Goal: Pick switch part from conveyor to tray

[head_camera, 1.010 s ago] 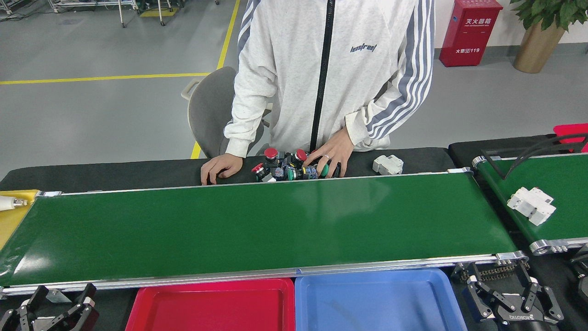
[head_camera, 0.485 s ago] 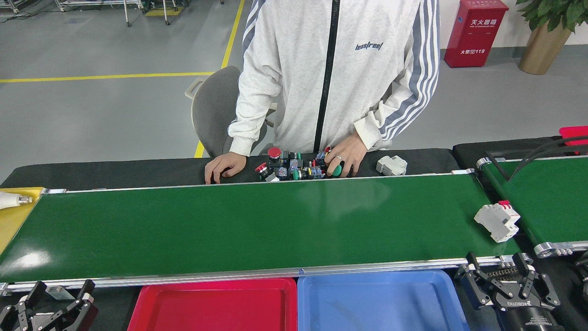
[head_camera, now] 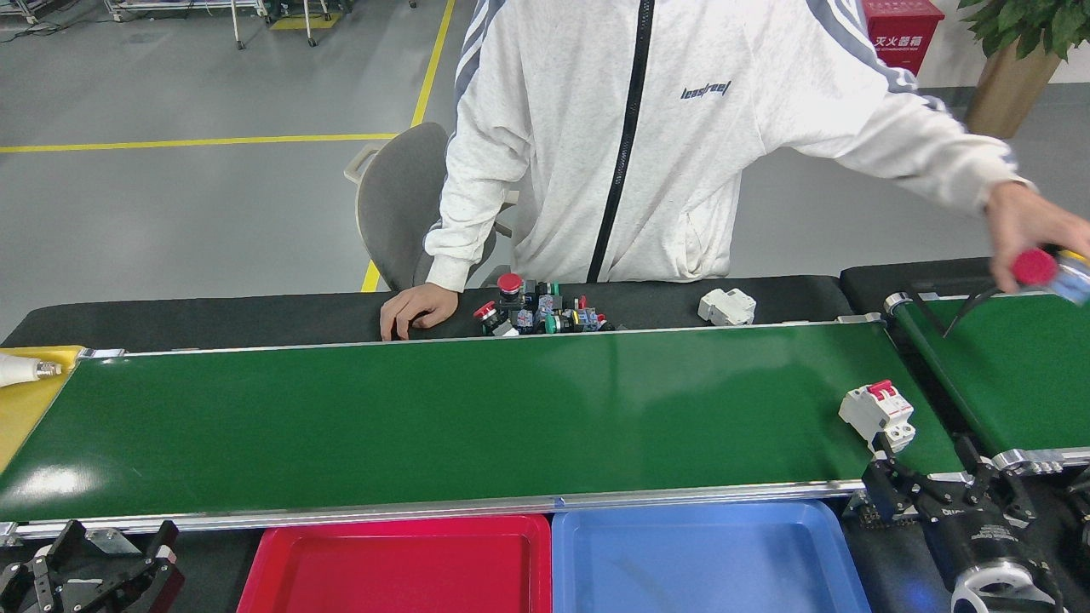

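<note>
The conveyor [head_camera: 443, 417] is the long dark green belt across the middle. A white switch part [head_camera: 877, 413] with a red lever sits on its right end, near the front rail. My right gripper [head_camera: 937, 489] is open just below and to the right of that part, at the belt's front corner, with nothing between its fingers. My left gripper [head_camera: 94, 562] is open at the bottom left, below the front rail. A red tray [head_camera: 400, 587] and a blue tray [head_camera: 698, 587] lie side by side in front of the belt.
A person stands behind the belt, one hand [head_camera: 415, 308] on the black table, the other hand [head_camera: 1026, 226] holding a red push-button [head_camera: 1035, 266] over the smaller belt [head_camera: 1013, 366]. A pile of button switches [head_camera: 541, 311] and a white breaker [head_camera: 725, 305] lie behind the rail. A yellow tray [head_camera: 25, 409] is at left.
The white switch part went from the smaller belt onto the conveyor and travelled left. My right gripper moved toward it. The person's hand left the pile and swung right with a red button.
</note>
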`<state>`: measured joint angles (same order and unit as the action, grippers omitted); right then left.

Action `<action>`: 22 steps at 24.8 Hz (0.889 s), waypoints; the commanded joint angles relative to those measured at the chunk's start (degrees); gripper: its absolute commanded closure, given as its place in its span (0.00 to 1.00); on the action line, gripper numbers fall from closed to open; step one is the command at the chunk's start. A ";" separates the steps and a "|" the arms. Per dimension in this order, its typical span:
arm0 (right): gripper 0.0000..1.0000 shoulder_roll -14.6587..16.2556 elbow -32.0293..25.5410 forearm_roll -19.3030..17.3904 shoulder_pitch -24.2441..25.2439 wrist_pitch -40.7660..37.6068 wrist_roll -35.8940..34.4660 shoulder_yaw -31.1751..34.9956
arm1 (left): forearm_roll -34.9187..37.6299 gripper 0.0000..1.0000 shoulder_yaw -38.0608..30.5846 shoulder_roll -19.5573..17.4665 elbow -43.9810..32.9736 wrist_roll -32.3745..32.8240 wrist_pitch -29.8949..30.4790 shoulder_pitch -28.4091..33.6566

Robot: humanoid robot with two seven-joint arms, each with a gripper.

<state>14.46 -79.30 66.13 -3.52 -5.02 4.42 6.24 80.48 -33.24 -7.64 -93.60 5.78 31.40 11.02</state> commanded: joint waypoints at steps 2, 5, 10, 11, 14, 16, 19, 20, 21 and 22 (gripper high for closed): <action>0.00 0.56 0.72 0.05 -2.63 0.19 0.41 -3.43 | -0.15 0.00 -0.07 -0.62 -0.71 -0.42 0.50 -1.09; 0.03 0.04 1.07 0.05 -3.77 1.59 1.90 -5.01 | -0.15 0.00 -0.16 -0.62 -0.62 -0.42 0.42 -1.26; 0.83 0.65 1.16 0.14 -4.74 2.47 3.13 -7.30 | -0.15 0.00 -0.42 -0.71 -0.62 -0.42 0.42 -1.35; 0.90 0.65 1.16 0.14 -4.74 2.47 3.13 -7.74 | -0.15 0.00 -0.59 -0.71 -0.62 -0.42 0.42 -1.26; 0.98 0.65 1.16 0.14 -4.56 2.47 3.05 -7.83 | -0.15 0.00 -0.77 -0.62 -0.27 -0.42 0.24 -1.26; 0.98 0.39 0.19 0.05 -4.04 2.03 2.96 -7.83 | -0.15 0.00 -1.12 -0.62 -0.44 -0.50 0.24 -1.17; 0.99 0.56 -5.34 -0.13 -0.09 0.98 1.99 -7.83 | -0.15 0.00 -2.09 -0.71 -0.35 -0.42 -0.11 -1.26; 0.99 0.65 -8.42 -0.22 2.38 -0.87 0.94 -7.56 | -0.15 0.00 -3.06 -0.53 -0.44 -0.50 -0.11 -1.17; 0.99 0.74 -10.79 -0.30 4.22 -2.89 0.32 -7.21 | -0.15 0.00 -3.67 -0.53 -0.44 -0.42 -0.11 -1.17; 0.99 0.83 -13.87 -0.48 7.04 -5.52 0.06 -6.51 | -0.15 0.00 -4.11 -0.53 -0.53 -0.50 -0.11 -1.17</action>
<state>14.49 -90.27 65.88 2.95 -6.97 6.26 -1.10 80.48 -36.63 -7.64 -93.40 5.75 31.53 10.20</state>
